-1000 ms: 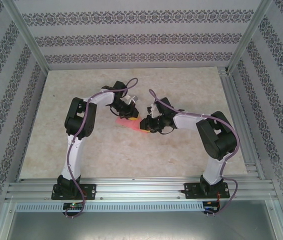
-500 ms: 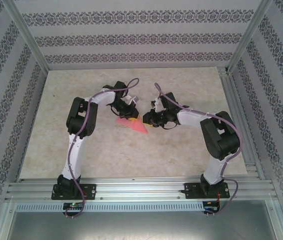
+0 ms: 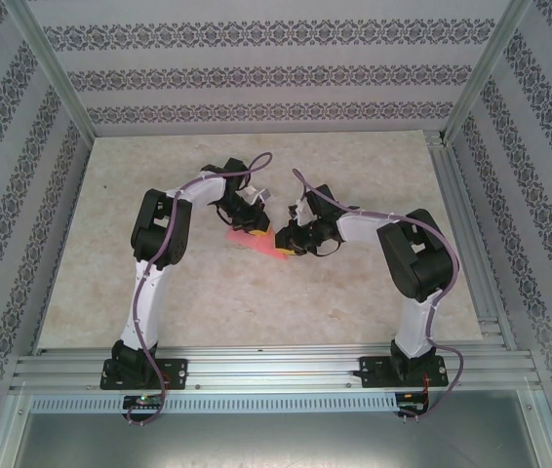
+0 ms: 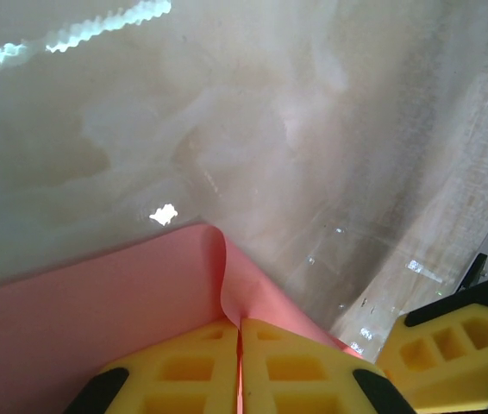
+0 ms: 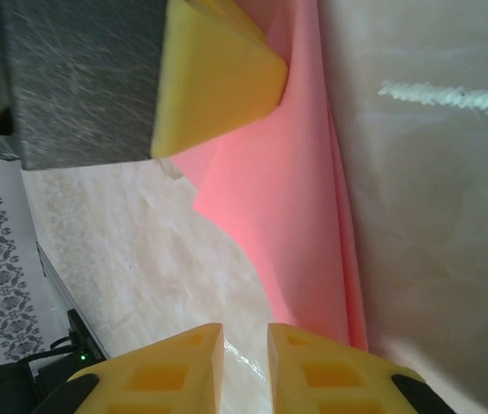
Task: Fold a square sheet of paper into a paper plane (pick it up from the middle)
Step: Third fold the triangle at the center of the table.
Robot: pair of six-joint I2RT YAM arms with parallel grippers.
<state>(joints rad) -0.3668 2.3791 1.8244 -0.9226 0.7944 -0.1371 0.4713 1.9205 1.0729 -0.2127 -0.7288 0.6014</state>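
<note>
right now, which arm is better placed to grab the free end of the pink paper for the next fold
Right, probably. The left gripper is shut on the paper, anchoring it, while the right gripper holds nothing, its fingers slightly apart, right beside the paper's loose edge.

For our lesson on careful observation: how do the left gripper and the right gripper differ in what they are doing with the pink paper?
The left gripper is shut, the pink paper pinched in it; the right gripper is slightly open, bare table showing in its gap. The left gripper holds a raised fold; the right gripper sits at the paper's edge, holding nothing. Both are yellow-tipped and low over the table.
</note>
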